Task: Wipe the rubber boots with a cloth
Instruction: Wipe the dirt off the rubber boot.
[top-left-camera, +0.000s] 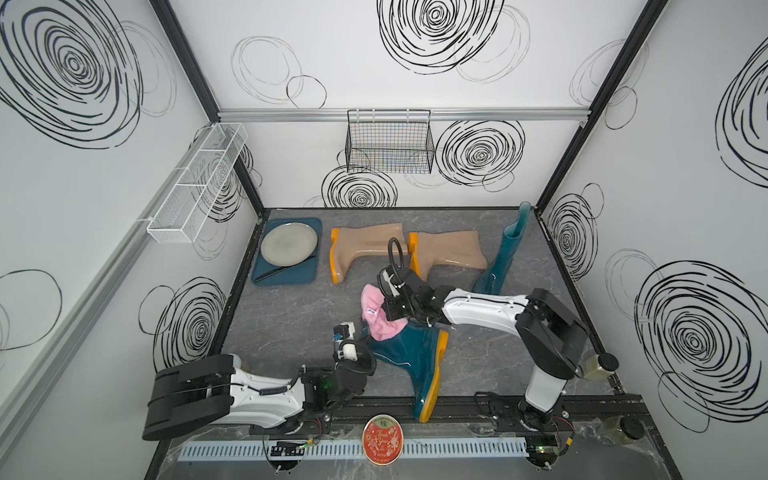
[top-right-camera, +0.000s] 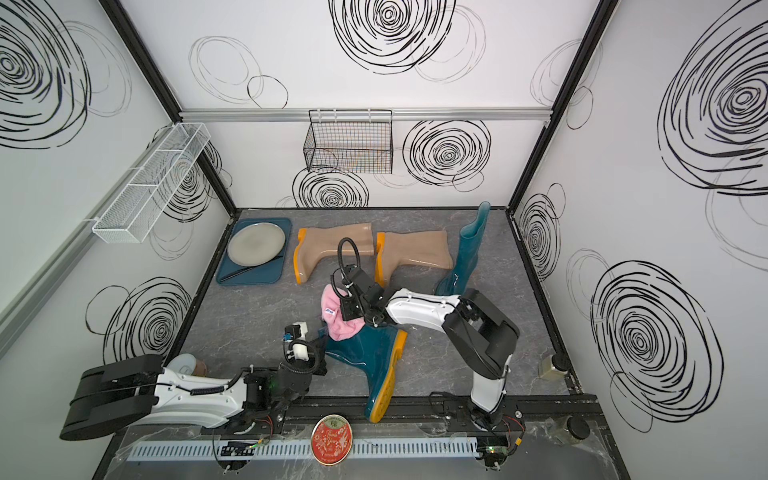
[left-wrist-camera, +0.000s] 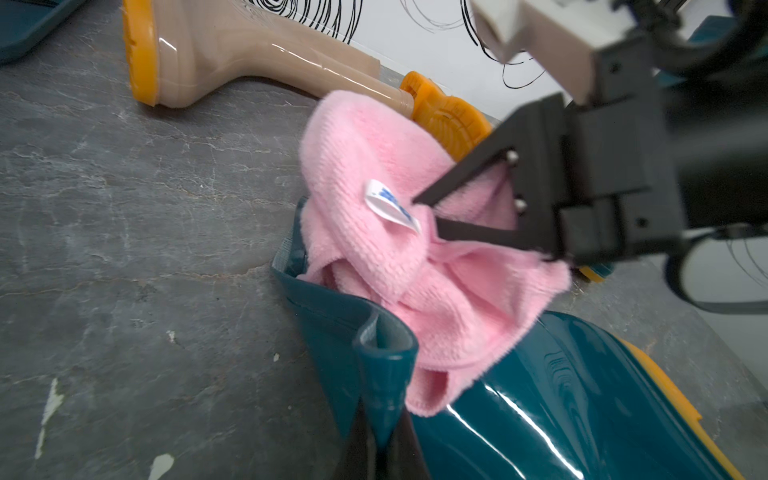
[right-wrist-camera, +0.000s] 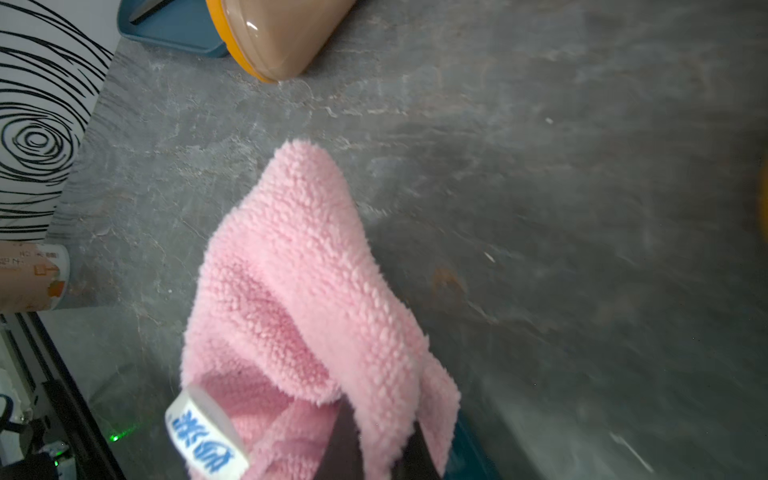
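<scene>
left pincer clamps the teal boot by its cuff, probably steadying it; right pincer pinches the cloth against it

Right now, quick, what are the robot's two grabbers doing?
Left gripper: shut on the top rim of the lying dark teal boot.
Right gripper: shut on the pink terry towel.

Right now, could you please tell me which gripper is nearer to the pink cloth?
Right. The right gripper holds the cloth in its fingers; the left gripper pinches the cuff of the lying teal boot, beside the cloth.
</scene>
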